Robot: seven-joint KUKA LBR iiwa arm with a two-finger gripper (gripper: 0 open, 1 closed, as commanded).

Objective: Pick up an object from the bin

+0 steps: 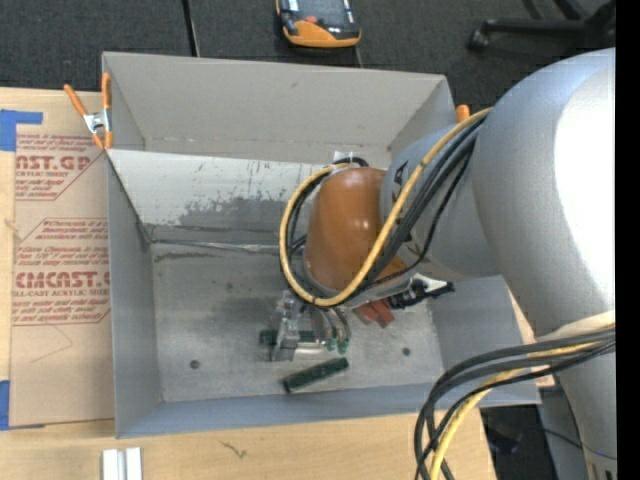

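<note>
Your jaws (shut or not? can't tell) sit low by the dark green stick (316, 373), near side; they might knock it away.

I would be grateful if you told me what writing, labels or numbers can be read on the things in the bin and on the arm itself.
None can be read.
On the dark green bar on the bin floor: no text legible.
On the red thing under the arm: no text legible.
On the orange cover: no marking.
On the gripper: nothing legible.
</note>
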